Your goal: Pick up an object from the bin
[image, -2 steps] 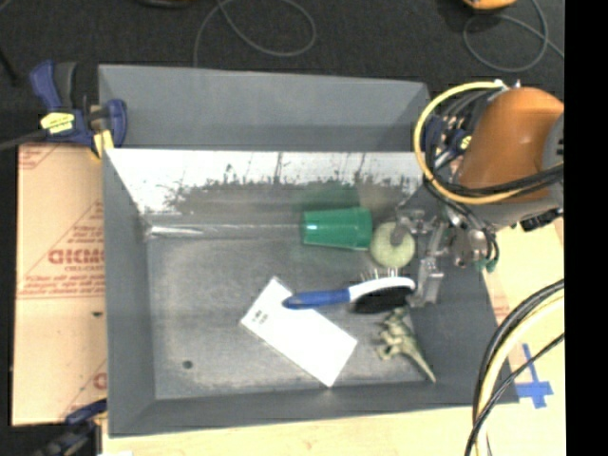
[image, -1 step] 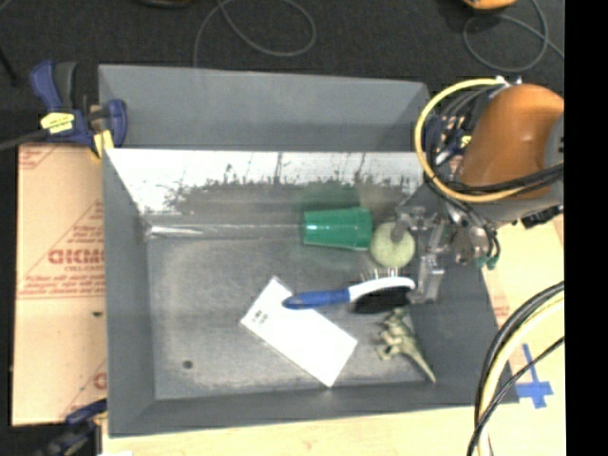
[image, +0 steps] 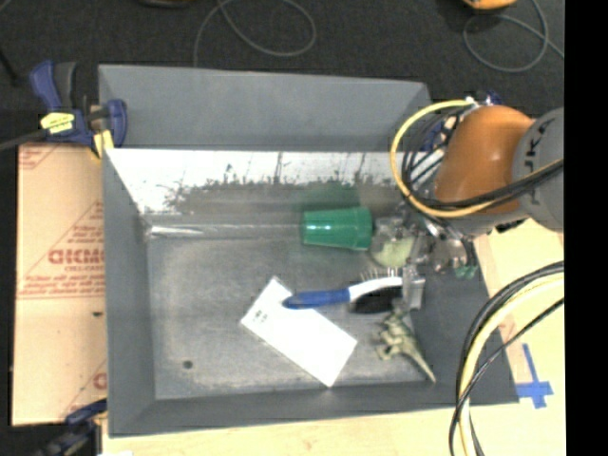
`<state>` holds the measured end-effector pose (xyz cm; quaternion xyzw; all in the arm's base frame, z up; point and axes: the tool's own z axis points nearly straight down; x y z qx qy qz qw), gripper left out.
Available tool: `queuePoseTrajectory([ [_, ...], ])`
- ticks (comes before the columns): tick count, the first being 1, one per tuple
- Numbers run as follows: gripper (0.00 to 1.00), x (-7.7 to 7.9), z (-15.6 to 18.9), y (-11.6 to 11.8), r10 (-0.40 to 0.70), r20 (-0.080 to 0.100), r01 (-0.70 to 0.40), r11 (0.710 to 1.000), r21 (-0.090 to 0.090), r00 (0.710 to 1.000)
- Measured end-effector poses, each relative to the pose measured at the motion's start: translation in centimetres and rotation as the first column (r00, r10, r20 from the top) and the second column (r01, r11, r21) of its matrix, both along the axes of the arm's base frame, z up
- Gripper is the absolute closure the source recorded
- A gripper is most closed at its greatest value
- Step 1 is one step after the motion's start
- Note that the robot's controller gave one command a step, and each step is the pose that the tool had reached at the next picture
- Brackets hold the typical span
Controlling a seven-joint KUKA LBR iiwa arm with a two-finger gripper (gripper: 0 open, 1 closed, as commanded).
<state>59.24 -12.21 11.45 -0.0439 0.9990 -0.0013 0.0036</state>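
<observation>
The gripper point(image: 414, 275) hangs at the right of the grey metal bin point(image: 190, 312), just over the dark bristly head of a blue-handled brush point(image: 328, 298). How open it is, I cannot tell. A smooth green cup point(image: 337, 228) lies tipped just above.

soft overhead light, with one band of glare in the bin point(image: 128, 350)
a pale strip of glare runs along the top of the far wall, streaked with dark marks, and fades to grey toward the floor. the floor is evenly lit and matt; the near and left walls are a shade darker. the white card point(image: 302, 335) is the brightest patch. a soft highlight sits on the orange cover point(image: 484, 155), and shade gathers under the gripper point(image: 410, 283) by the right wall.
</observation>
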Motion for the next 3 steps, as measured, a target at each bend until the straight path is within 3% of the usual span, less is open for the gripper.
queuePoseTrajectory([
  [2,0.00,1.3,-1.3,0.6,0.038,0.000,-0.038,0.999,-0.001,0.999],
  [3,0.00,1.2,-2.8,-0.5,0.034,0.038,-0.033,0.999,-0.008,0.999],
])
